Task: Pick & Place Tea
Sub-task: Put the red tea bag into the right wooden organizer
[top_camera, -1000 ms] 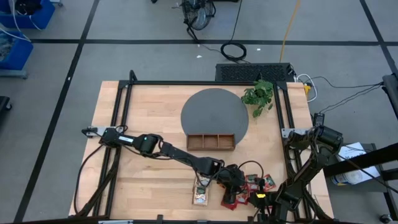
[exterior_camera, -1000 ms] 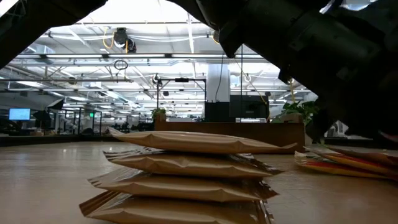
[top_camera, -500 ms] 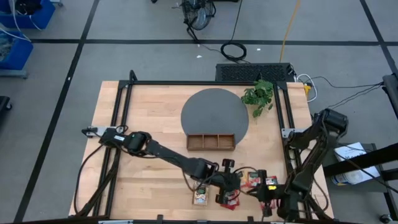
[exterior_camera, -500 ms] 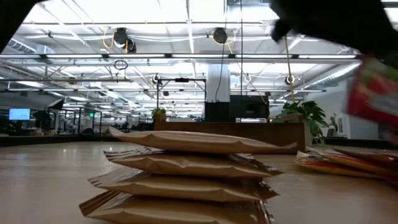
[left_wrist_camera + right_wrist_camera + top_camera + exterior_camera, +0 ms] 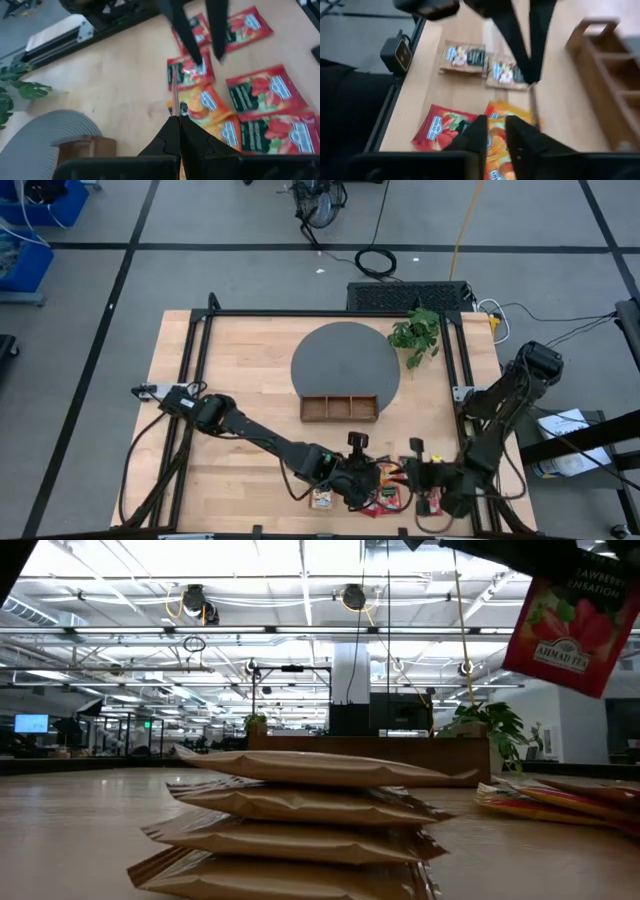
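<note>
Red sachet (image 5: 565, 630) hangs pinched in left gripper (image 5: 176, 117) (right gripper (image 5: 495, 131) parted), apart from the wooden tray (image 5: 340, 397).

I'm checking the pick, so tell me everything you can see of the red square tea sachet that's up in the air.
The red square tea sachet is flat and looks like glossy foil, printed with strawberries and a label reading AHMAD TEA. It hangs tilted, clear of the wooden table, with its upper edge pinched in the shut left gripper. Nothing else touches it.
</note>
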`<state>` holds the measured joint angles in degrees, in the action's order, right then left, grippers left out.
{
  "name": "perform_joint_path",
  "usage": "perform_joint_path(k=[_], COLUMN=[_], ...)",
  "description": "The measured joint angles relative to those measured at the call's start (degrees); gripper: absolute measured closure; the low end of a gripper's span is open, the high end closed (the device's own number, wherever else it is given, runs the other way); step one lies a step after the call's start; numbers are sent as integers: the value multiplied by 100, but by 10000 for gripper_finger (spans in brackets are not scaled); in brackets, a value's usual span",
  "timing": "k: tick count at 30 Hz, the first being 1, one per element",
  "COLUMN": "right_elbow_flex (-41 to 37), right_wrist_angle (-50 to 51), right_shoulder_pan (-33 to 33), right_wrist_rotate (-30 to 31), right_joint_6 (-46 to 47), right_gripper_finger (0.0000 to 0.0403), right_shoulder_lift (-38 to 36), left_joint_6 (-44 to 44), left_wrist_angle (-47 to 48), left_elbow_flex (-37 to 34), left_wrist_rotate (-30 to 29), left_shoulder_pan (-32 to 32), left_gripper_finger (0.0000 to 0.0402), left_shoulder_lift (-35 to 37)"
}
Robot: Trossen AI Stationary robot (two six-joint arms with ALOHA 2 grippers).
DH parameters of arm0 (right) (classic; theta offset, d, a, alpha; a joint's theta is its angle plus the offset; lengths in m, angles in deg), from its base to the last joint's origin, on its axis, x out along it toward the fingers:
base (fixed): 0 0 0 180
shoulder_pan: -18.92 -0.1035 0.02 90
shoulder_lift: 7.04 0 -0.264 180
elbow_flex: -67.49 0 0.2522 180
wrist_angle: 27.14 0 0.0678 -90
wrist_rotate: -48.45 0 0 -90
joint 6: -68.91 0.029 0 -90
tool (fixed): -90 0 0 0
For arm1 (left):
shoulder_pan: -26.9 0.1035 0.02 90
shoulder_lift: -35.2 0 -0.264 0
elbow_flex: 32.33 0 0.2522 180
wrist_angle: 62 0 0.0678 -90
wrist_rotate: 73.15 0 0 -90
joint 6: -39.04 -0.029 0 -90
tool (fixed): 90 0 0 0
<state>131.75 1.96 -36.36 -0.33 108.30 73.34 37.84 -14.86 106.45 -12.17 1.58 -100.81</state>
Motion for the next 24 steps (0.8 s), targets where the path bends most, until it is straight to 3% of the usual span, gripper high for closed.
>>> perform_joint_path(k=[3, 10, 20, 24], right_elbow_flex=[0, 79, 1084, 1158], right_wrist_angle=[65, 273, 1788, 1888], right_shoulder_pan=[427, 932, 803, 809], right_wrist_rotate=[-524, -867, -1030, -1145], right_joint_6=[18, -450, -445, -418], right_gripper_finger=[285, 196, 193, 197], right_shoulder_lift=[-2, -28, -33, -4], left_joint_6=[0, 153, 348, 354], left_wrist_angle=[-46, 238, 478, 333], left_elbow_flex=[0, -2, 0, -1], left_wrist_rotate=[-2, -17, -102, -104], left_shoulder_pan=[-4, 40, 96, 92], left_gripper_finger=[400, 400, 401, 401], left_shoulder_lift=[0, 0, 0, 0])
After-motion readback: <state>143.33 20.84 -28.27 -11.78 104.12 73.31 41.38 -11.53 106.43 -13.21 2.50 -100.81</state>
